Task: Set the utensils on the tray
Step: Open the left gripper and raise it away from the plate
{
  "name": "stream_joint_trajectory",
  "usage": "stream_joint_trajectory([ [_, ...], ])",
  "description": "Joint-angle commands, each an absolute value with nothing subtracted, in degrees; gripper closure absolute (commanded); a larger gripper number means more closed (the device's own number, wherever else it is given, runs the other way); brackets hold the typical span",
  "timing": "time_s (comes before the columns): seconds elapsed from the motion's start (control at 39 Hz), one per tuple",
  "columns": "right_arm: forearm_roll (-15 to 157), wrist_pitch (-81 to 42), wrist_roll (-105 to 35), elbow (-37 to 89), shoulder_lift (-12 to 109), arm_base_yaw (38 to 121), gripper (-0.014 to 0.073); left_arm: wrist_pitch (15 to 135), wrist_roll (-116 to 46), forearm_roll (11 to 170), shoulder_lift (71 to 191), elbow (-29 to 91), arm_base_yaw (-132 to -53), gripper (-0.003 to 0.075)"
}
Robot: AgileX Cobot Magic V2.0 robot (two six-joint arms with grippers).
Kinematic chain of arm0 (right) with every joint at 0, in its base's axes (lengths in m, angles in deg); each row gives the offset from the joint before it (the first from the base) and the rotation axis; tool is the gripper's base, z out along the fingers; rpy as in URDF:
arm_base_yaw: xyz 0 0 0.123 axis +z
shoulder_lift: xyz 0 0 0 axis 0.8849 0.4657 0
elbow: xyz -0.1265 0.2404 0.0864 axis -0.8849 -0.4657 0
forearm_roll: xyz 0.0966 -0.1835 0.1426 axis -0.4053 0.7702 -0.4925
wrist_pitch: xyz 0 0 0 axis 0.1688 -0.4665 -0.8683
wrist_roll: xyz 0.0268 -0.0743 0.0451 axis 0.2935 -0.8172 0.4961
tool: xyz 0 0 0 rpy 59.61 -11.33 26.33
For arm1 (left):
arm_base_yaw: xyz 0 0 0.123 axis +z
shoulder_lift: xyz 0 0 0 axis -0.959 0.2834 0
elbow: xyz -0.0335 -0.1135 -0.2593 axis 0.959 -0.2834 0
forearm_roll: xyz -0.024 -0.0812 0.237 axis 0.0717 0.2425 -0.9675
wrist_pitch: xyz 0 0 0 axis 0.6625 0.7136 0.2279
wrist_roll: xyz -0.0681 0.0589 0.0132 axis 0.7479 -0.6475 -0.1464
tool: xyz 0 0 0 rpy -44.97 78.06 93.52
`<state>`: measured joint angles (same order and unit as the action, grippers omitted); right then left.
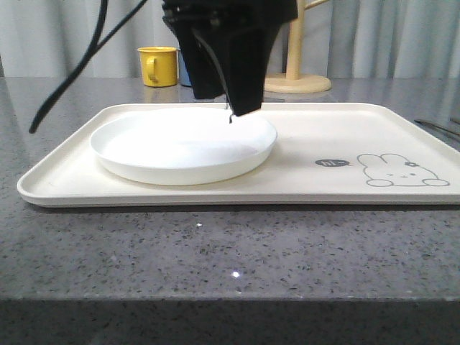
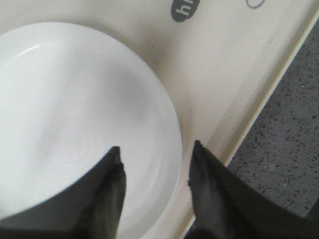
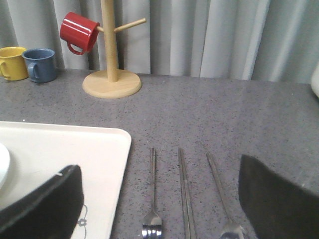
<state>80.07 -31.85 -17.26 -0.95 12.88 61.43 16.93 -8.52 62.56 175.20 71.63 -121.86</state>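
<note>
Three metal utensils on grey stone counter beside tray's (image 3: 60, 149) right edge: fork (image 3: 152, 199), flat chopsticks (image 3: 185, 199), spoon (image 3: 222, 199), side by side, apart from each other, none on tray. Round white plate (image 1: 183, 146) already on left half of cream rabbit tray (image 1: 338, 136). Left gripper (image 2: 155, 154) over plate's rim, jaws spread, nothing between them. Right gripper (image 3: 157, 199) spread wide above fork and chopsticks, empty. Behind: red mug (image 3: 79, 32) hung on wooden mug tree (image 3: 110, 50), yellow mug (image 3: 12, 62) and blue mug (image 3: 40, 64) touching.
</note>
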Motion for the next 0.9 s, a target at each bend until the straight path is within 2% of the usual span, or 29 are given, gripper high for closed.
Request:
stream_joint_trajectory([
  [0.0,80.5,-27.13,-17.69,1.15,13.66,61.17,-0.006,15.67,-8.01,62.27,169.58,72.61,-120.21,0.0642],
  [0.05,80.5,-27.13,-17.69,1.15,13.66,61.17,-0.006,15.67,-8.01,62.27,168.42,71.81,-118.98,0.0738],
  [0.28,80.5,-27.13,-17.69,1.15,13.66,61.17,-0.006,18.37,-6.6,66.02,159.75,64.21,-107.62,0.0739],
  [0.59,80.5,-27.13,-17.69,1.15,13.66,61.17,-0.006,37.13,-6.6,70.66,139.44,42.16,-92.19,0.0739],
  [0.74,80.5,-27.13,-17.69,1.15,13.66,61.17,-0.006,47.11,-6.6,70.66,126.59,29.59,-88.25,0.0739],
  [0.87,80.5,-27.13,-17.69,1.15,13.66,61.17,-0.006,55.15,-6.6,70.78,114.52,19.92,-87.89,0.0739],
])
